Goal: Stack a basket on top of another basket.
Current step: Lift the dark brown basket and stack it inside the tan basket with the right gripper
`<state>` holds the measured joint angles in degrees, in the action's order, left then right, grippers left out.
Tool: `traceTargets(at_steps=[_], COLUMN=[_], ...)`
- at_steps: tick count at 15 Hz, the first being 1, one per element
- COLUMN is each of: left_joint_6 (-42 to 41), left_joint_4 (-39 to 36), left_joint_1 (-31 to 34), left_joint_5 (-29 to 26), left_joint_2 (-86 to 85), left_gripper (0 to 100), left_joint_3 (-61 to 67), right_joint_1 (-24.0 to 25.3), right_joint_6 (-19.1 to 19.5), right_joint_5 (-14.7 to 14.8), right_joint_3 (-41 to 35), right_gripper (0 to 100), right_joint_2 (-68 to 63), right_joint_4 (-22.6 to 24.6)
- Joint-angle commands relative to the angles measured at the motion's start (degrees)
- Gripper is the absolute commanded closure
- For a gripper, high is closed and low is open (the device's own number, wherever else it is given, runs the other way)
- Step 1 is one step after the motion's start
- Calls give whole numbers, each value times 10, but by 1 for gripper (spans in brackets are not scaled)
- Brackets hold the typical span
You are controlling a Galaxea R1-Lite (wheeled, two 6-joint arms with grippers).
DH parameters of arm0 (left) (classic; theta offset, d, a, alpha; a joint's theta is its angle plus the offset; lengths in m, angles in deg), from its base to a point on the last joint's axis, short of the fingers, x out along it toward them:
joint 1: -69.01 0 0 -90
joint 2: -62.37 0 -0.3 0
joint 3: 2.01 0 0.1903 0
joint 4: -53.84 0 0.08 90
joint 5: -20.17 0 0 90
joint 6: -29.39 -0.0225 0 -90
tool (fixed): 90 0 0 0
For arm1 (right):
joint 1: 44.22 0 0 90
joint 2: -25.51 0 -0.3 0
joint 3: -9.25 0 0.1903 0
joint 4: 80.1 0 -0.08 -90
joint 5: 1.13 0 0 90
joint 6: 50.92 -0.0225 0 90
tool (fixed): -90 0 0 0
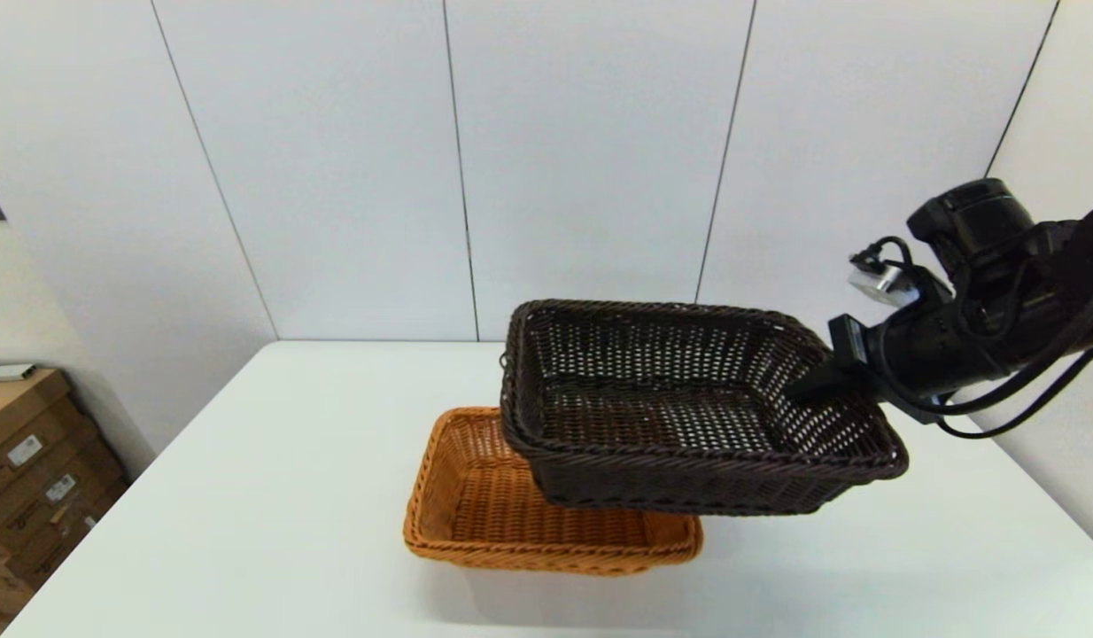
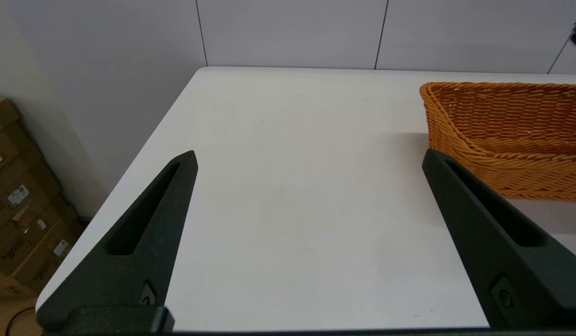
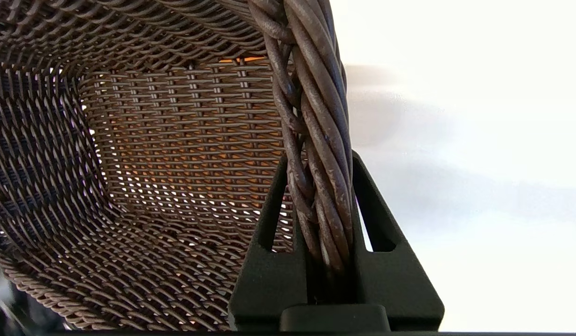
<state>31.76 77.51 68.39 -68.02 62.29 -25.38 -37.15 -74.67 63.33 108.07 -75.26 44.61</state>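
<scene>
A white table (image 1: 245, 496) has wide bare surface on the robot's left side and along its near edge, giving open passage there. Near the middle sits an orange-tan basket (image 1: 476, 505), its left half open from above. A dark brown basket (image 1: 679, 416) hangs above its right half, tilted, blocking access from above on that side. The right gripper (image 1: 812, 385) is clamped on that basket's right rim, and its arm fills the air over the table's right edge. The gap between the two baskets looks narrow, though the head view makes this hard to judge. The left gripper (image 2: 309, 161), fingers spread wide, hovers back by the table's near edge. A white panelled wall (image 1: 600, 159) closes off the far side.
</scene>
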Motion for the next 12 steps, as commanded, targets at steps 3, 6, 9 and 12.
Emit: traceTargets(at_steps=[3, 6, 9, 12], left_joint_6=[0, 0, 0, 0], left_joint_4=[0, 0, 0, 0], left_joint_1=[0, 0, 0, 0], left_joint_5=[0, 0, 0, 0], left_joint_2=[0, 0, 0, 0], left_gripper=[0, 0, 0, 0], left_joint_3=[0, 0, 0, 0], right_joint_1=[75, 89, 104, 124], right_joint_6=[-25, -34, -40, -55], right_joint_5=[36, 66, 66, 67], right_joint_3=[77, 113, 129, 139], right_gripper=[100, 100, 100, 100], right_joint_2=[-64, -97, -111, -123], right_joint_4=[-26, -54, -61, -58])
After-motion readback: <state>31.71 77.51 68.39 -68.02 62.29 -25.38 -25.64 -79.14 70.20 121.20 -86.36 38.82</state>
